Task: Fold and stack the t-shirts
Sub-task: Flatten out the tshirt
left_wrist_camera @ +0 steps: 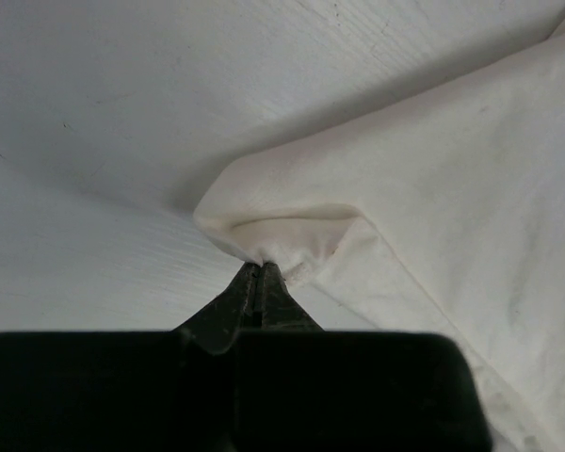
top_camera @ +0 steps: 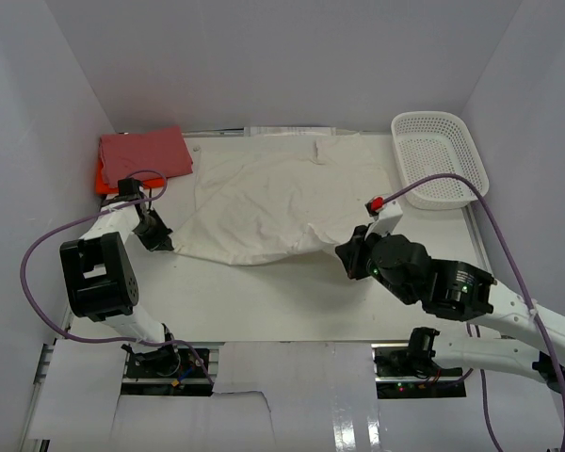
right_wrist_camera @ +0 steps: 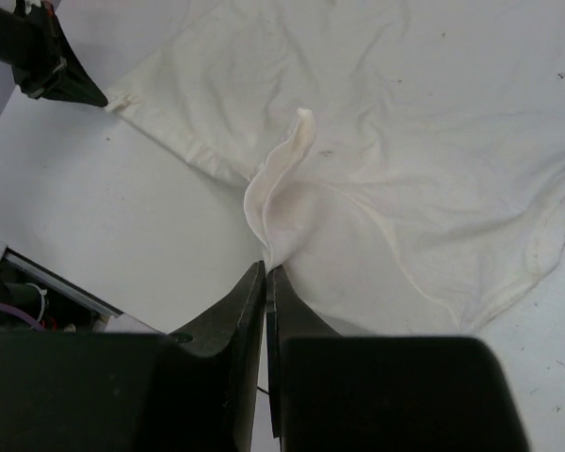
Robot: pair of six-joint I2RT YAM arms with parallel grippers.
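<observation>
While the cream t-shirt (top_camera: 282,202) lies spread and wrinkled across the middle of the white desk (top_camera: 264,301), both arms grip its near edge. The left claw (top_camera: 158,240) is closed tight on the shirt's near left corner, with a small pucker of cloth bunched at its tips. The right claw (top_camera: 347,252) is likewise closed, pinching a raised ridge of cloth on the near right edge. At the back left corner of the desk, a dusty pink-red t-shirt (top_camera: 143,155) sits folded on top of a bright orange t-shirt (top_camera: 99,179), of which only a sliver shows. A white mesh basket (top_camera: 440,160) stands at the back right, apart from the cloth. This looks like the first fold of the last shirt, with two already stacked. The next move likely calls for the right claw, already raised, to pull its grip toward the near side while the left claw stays low and still.
</observation>
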